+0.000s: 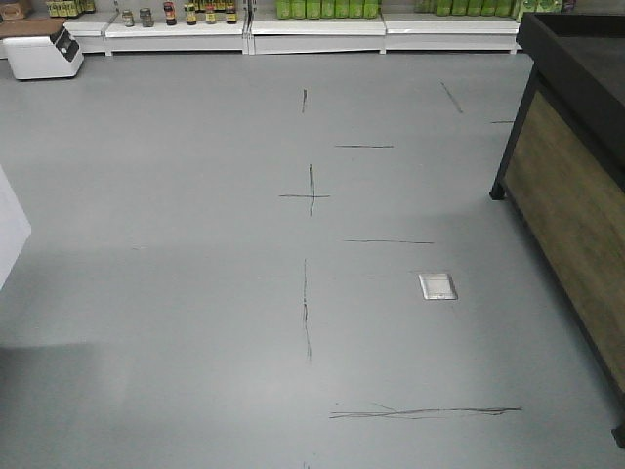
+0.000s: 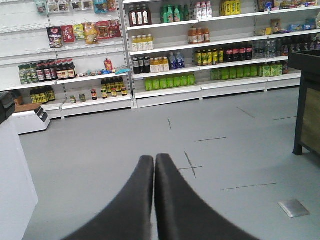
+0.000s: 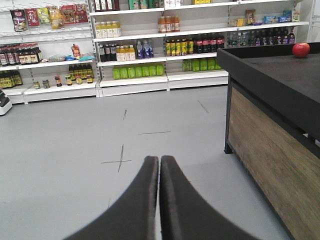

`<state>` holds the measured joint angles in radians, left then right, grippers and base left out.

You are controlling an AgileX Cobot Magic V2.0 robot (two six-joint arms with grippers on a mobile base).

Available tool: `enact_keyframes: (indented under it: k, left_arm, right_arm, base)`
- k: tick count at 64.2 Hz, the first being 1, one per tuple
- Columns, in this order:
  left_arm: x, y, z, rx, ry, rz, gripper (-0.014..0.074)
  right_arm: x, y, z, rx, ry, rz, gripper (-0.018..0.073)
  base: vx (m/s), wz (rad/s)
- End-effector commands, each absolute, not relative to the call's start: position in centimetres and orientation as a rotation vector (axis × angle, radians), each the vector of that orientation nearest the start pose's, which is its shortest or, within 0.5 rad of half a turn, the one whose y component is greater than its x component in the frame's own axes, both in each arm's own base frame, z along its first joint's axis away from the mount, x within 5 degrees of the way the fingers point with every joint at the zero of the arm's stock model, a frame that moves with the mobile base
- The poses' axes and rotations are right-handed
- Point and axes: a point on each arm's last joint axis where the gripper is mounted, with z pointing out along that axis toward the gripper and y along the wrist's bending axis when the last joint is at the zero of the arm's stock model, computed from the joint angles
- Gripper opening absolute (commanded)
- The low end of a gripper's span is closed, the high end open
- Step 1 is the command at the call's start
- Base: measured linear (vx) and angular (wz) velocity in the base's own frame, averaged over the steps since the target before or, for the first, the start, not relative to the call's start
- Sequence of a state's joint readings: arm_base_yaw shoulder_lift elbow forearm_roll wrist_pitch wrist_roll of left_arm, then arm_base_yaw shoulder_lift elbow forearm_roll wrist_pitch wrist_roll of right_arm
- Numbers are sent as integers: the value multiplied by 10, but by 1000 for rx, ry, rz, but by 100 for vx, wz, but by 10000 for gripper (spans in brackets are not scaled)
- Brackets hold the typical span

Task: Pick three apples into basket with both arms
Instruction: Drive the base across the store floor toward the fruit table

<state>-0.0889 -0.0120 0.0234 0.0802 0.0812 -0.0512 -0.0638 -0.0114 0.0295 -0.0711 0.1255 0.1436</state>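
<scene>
Left wrist: left end effector closed, pointing forward.

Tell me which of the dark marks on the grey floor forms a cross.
The cross mark near the middle of the floor: two strokes cutting each other. The other marks are plain lines, none crossed.

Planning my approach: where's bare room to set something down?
Open grey floor runs between the stocked white shelving and the black-topped wooden counter, broken only by a small metal floor plate. The countertop is bare save one round red fruit near its far edge. Shelves are crowded.
</scene>
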Motion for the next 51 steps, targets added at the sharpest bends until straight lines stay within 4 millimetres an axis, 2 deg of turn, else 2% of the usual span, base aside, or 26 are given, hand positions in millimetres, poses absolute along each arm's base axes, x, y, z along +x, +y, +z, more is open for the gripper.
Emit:
enact_keyframes:
  k: [1, 51]
  left_arm:
    - [56, -5, 198, 79, 1504, -59, -7]
    - [56, -5, 198, 79, 1504, -59, -7]
  right_arm:
    - [56, -4, 196, 104, 1551, -10, -3]
    - [56, -4, 196, 104, 1551, -10, -3]
  base:
    - [0, 0]
    - [0, 0]
